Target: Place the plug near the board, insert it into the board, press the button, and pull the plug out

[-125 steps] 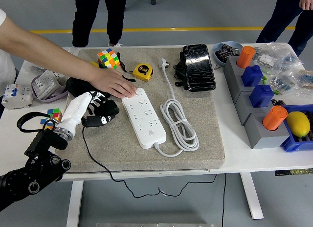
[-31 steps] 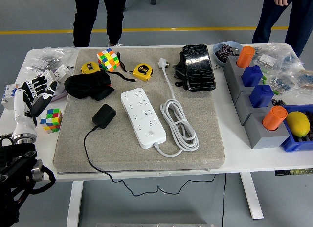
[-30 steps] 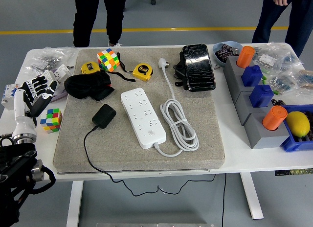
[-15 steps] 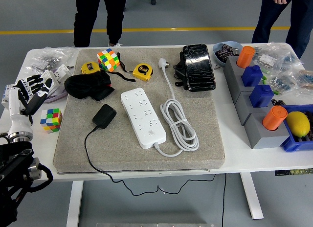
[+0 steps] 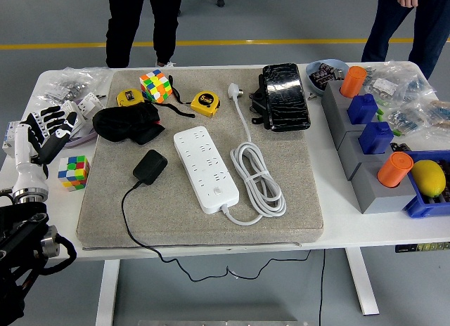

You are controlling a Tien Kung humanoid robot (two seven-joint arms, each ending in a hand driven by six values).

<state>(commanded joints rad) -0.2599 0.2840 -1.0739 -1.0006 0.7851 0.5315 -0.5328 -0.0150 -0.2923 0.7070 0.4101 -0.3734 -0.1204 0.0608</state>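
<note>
Table: white table (image 5: 337, 224), grey mat (image 5: 295, 199) on top.
Left hand: left hand (image 5: 39, 133) raised at the far left edge, fingers spread, empty; barely shifted since half a second ago.
Plug: black plug (image 5: 150, 166) on the mat, just left of the white board (image 5: 205, 168).
Bin: blue bin (image 5: 429, 199) holds a lemon (image 5: 429, 177).

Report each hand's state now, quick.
Left hand: open, fingers spread, holding nothing, raised at the table's left edge.
Right hand: not in view.
</note>
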